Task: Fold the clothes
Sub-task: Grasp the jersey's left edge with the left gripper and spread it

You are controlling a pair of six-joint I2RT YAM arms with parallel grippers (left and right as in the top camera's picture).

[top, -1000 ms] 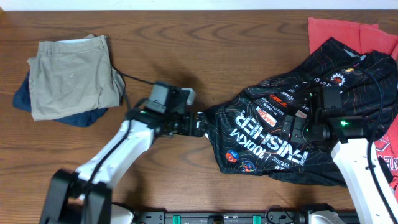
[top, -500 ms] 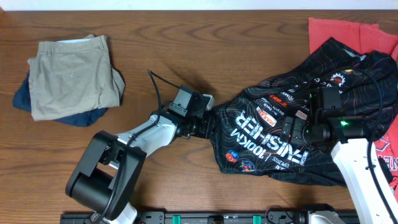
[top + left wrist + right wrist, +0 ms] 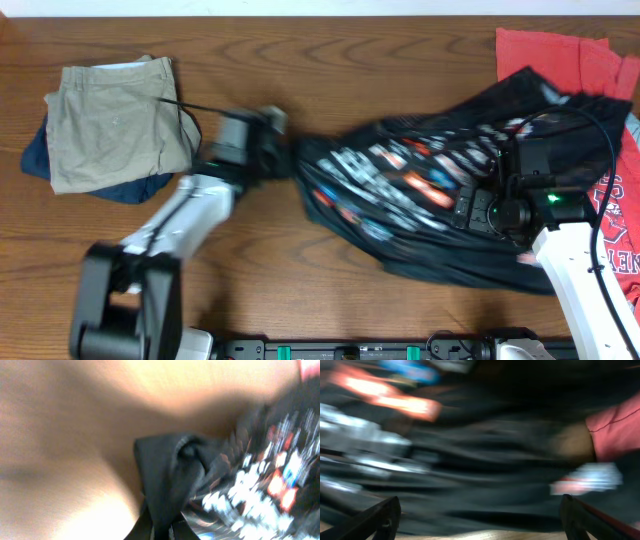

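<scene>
1. Left tool (image 3: 288, 157), overhead: pinched tight on the left tip of the black jersey (image 3: 400, 195), near the khaki shorts (image 3: 110, 120). Jersey spread over the table (image 3: 350, 60), centre to right, far end overlapping a red T-shirt (image 3: 545, 55). Right tool (image 3: 472, 212) above the jersey, spread wide.
2. Left wrist: fingers pressed together on a bunched black fold, blurred lettering to the right.
3. Right wrist: both fingers wide apart over blurred dark cloth.
</scene>
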